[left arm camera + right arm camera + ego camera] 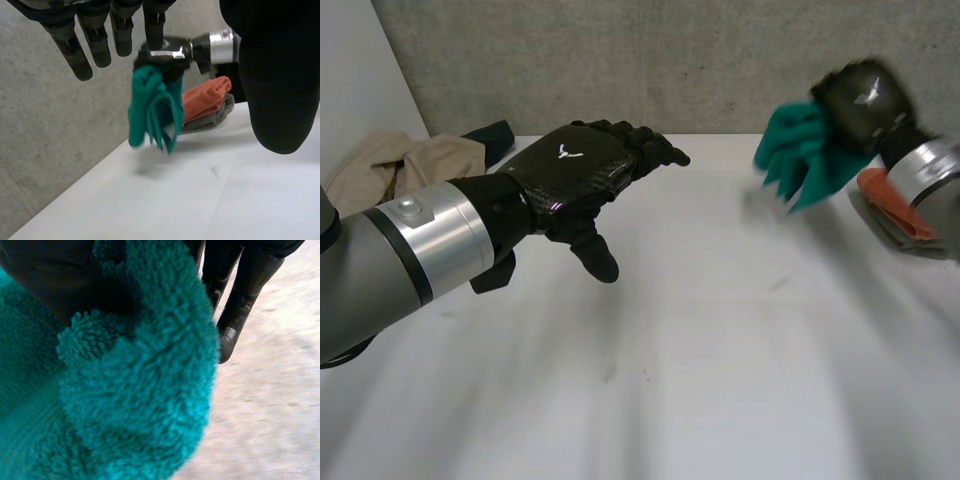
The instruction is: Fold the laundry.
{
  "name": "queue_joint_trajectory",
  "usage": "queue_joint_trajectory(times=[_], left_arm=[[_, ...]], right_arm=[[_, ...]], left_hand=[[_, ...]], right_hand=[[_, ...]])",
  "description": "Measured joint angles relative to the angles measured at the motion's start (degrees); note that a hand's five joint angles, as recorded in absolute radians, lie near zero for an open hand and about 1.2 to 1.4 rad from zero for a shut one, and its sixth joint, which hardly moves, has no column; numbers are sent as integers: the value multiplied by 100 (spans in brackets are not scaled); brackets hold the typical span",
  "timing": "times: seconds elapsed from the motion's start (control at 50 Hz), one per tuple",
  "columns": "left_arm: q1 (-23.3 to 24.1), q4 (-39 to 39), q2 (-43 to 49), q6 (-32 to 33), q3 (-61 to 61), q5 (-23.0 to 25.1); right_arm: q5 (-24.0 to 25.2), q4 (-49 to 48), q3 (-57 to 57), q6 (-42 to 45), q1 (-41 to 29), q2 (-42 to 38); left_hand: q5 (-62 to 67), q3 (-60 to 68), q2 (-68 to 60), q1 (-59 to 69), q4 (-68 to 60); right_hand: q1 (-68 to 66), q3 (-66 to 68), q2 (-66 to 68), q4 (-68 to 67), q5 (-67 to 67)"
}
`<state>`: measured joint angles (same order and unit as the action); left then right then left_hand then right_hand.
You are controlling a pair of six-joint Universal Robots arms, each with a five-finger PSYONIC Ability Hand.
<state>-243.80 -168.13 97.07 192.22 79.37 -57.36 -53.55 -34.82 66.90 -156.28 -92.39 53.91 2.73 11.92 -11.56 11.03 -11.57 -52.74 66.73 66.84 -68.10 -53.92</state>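
In the head view you see the left hand hovering over the near-left part of the table, its fingers stretched out and relaxed, thumb hanging down, holding nothing. At the far right the right hand is clenched round the bunched top of a green towel, which hangs off the table. A tan cloth lies at the far-left corner, and an orange cloth sits on a grey cloth beside the right arm. In the left wrist view you look past the left hand's straight, spread fingers at the right hand gripping the towel. The towel dangles in loose folds above the table, just in front of the orange and grey pile. In the right wrist view the towel is pressed in a thick wad against the right hand's palm, with two fingers reaching past it over the table.
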Motion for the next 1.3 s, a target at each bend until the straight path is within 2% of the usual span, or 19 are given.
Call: queue_joint_trajectory(times=[0.1,0.16,0.22,0.32,0.4,0.58,0.84,1.06,1.1,1.12,1.14,1.16,1.18,1.22,1.3], left_arm=[[0,-10,-68,-1,-39,-4],[1,-13,-88,-1,-51,-4],[4,-17,-133,-1,-84,-4],[-1,-18,-147,-6,-106,-8],[-11,-18,-141,-13,-112,-13],[-23,-31,-74,-18,-61,-23],[-24,-36,-51,-15,12,-29],[-19,-35,-103,12,4,-25],[-18,-35,-113,12,-3,-23],[-18,-35,-113,12,-3,-23],[-18,-35,-117,12,-8,-22],[-18,-35,-118,12,-11,-22],[-17,-35,-119,12,-15,-21],[-14,-35,-119,11,-21,-21],[-10,-35,-119,9,-32,-20]], right_arm=[[90,-396,-784,-907,573,-121],[110,-529,-954,-1113,726,-175],[162,-1003,-1401,-1616,1196,-427],[326,-1350,-1612,-1823,1570,-785],[666,-1515,-1624,-1910,1907,-1198],[1235,-1666,-1084,-1874,2315,-1865],[1831,-1854,89,-1865,2739,-1464],[1930,-1459,492,-1820,3052,-956],[1972,-1184,516,-1655,3139,-875],[1972,-1184,516,-1655,3139,-875],[1985,-1015,517,-1503,3176,-851],[1993,-876,516,-1368,3201,-834],[1997,-741,514,-1234,3224,-818],[1997,-466,510,-959,3267,-763],[1990,154,525,-382,3382,-592]], left_hand=[[0,0,-1,0,0],[0,0,-1,0,0],[0,0,-1,0,0],[0,0,-1,0,0],[0,0,-1,0,0],[0,0,-1,0,0],[0,0,-1,0,0],[0,0,-1,0,0],[0,0,-1,0,0],[0,0,-1,0,0],[0,0,-1,0,0],[0,0,-1,0,0],[0,0,-1,0,0],[0,0,-1,0,0],[0,0,-1,0,0]], right_hand=[[0,25,0,-1,0],[0,37,0,-1,0],[0,51,0,-2,0],[0,51,0,-2,0],[0,51,0,-3,0],[0,51,0,-3,0],[0,74,0,-4,0],[0,74,0,-4,0],[378,-709,-862,826,546],[378,-709,-862,826,546],[2141,-2609,-2691,2609,2291],[2573,-2944,-3030,3054,2737],[3781,-4633,-4706,4745,4357],[4104,-5286,-5316,5378,4872],[4144,-5476,-5433,5485,4956]])
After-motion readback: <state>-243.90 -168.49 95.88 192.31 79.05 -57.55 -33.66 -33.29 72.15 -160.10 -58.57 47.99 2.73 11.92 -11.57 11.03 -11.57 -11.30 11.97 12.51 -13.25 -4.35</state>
